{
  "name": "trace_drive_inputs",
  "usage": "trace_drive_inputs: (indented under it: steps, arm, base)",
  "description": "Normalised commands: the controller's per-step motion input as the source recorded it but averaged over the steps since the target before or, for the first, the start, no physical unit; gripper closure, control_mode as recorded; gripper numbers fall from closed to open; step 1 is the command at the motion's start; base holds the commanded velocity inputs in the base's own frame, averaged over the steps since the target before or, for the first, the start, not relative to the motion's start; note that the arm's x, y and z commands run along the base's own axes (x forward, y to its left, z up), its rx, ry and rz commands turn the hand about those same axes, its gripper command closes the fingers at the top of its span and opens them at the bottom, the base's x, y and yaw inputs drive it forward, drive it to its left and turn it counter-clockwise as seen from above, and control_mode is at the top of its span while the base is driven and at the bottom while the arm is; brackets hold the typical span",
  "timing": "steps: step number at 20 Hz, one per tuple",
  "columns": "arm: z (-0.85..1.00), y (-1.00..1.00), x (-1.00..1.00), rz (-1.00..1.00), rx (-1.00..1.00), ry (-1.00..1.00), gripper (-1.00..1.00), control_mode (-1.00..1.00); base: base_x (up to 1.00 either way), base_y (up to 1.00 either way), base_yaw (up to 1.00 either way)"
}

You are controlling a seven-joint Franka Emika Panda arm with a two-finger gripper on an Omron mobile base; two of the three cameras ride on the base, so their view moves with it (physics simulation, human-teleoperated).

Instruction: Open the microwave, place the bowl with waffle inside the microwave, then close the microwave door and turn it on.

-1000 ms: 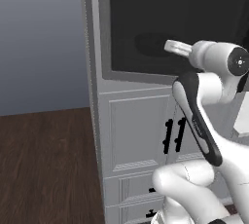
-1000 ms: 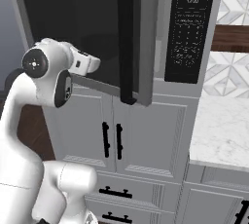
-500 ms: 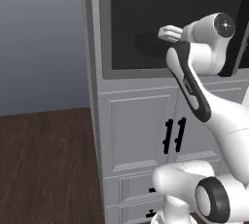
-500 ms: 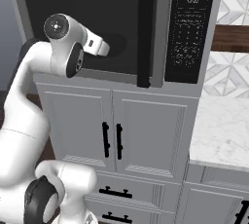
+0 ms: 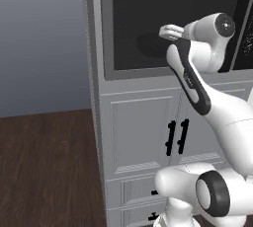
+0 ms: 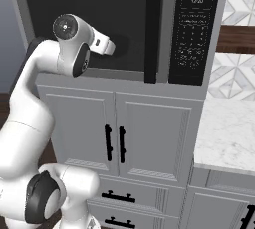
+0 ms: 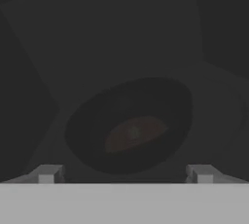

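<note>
Hand view first: the round shallow bowl looks dim grey behind the dark glass, a brownish waffle lying in its middle, and it sits on the floor of the large grey-framed microwave. The two small light grey fingertips of the gripper stand wide apart at the bottom, nothing between them, so the jaws are open.

From the right base view, the big dark glass microwave door with its long black vertical bar handle lies flush in the frame beside the black speckled control strip. A second ago that door still stood a little ajar with the handle swung out towards the room; half a second ago it had come nearly flat (the handle already close to the strip). The white arm has since moved in and risen slightly.

Below, the white panelled cabinet doors with short black handles stay shut.
</note>
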Motion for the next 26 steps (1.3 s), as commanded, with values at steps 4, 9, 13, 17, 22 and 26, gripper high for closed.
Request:
trace_drive_inputs:
  steps: [4,9,13,17,22,26]
  arm:
    - [-0.12,0.00,0.48,0.00,0.00,0.00,-1.00,-1.00]
    - [-0.12,-0.31,-0.73,0.00,0.00,-0.04,-1.00,-1.00]
    - [-0.01,-0.71,-1.00,0.00,0.05,-0.16,-1.00,-1.00]
    - [0.00,-0.72,-1.00,0.00,0.08,-0.12,-1.00,-1.00]
    - [0.16,-0.70,-0.99,0.00,0.19,-0.01,1.00,-1.00]
    - [0.38,-0.86,-0.56,-0.02,0.46,0.02,1.00,-1.00]
  base:
    - [0.00,0.00,0.00]
    - [0.00,0.00,0.00]
    - [0.00,0.00,0.00]
    - [0.00,0.00,0.00]
    - [0.00,0.00,0.00]
    - [0.00,0.00,0.00]
